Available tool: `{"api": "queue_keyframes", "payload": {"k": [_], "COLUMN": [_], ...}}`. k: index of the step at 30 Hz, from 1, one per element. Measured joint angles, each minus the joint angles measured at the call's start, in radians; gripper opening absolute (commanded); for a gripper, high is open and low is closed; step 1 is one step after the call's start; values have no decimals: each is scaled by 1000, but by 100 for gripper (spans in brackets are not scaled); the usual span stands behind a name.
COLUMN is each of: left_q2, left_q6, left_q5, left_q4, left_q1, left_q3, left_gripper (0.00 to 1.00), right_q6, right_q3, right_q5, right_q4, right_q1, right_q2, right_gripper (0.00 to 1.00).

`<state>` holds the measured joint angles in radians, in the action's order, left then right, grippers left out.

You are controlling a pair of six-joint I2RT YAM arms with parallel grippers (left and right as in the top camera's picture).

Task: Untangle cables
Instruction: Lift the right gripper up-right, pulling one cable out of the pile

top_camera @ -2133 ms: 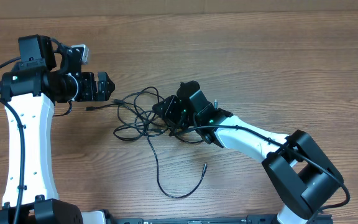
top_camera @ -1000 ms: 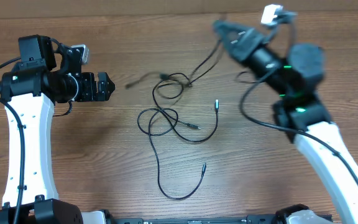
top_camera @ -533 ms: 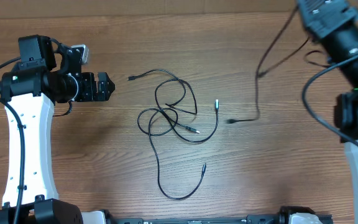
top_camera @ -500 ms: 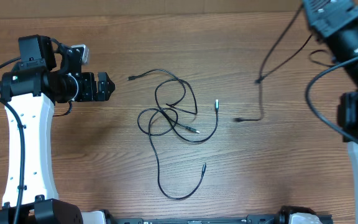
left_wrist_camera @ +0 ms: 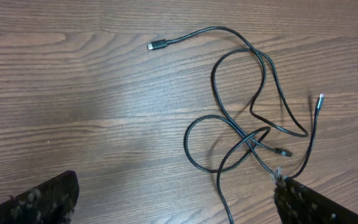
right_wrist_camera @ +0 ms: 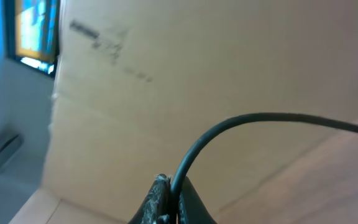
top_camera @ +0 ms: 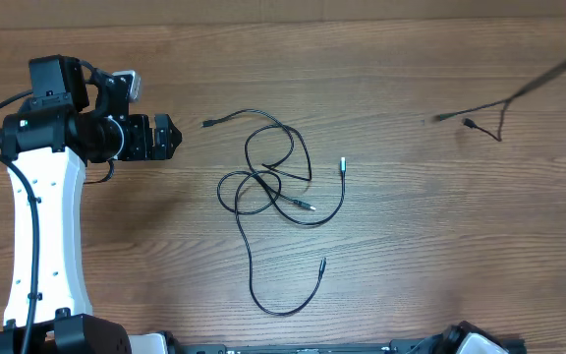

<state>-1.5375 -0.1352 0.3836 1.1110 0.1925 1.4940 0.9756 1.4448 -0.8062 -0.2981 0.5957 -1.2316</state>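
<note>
Two strands at least sit knotted in the middle, the cables (top_camera: 261, 178) looping over one another in front of the left claw (top_camera: 168, 137), which hangs released, jaws wide, nothing in them. Over on the right, the right claw (right_wrist_camera: 169, 198) is clenched on one black cord (right_wrist_camera: 260, 116), held up high and well apart from the heap, plug dangling. These look feather-light, limp and slick, so I'd say take hold near a plug end (left_wrist_camera: 153, 45), never at a crossing, or the whole knot drags along. No bin or tray in sight, the heap lies on the bare table (top_camera: 411, 246)
</note>
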Motion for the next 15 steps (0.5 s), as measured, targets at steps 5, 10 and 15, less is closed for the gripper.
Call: {"api": "queue_keyframes", "payload": {"k": [5, 10, 15], "left_q2": [0, 0, 0], "left_q6": [0, 0, 0], "left_q5": [0, 0, 0], "left_q4": [0, 0, 0], "left_q1": [0, 0, 0], "left_q3": [0, 0, 0], "left_gripper": [100, 100, 100], "right_q6": [-89, -206, -341], "right_q3": [2, 3, 3], "right_q5": [-41, -78, -71], "right_q4": [-183, -359, -517], "right_q1": [157, 317, 461], "right_q2": [0, 0, 0], "right_gripper": [4, 4, 4]}}
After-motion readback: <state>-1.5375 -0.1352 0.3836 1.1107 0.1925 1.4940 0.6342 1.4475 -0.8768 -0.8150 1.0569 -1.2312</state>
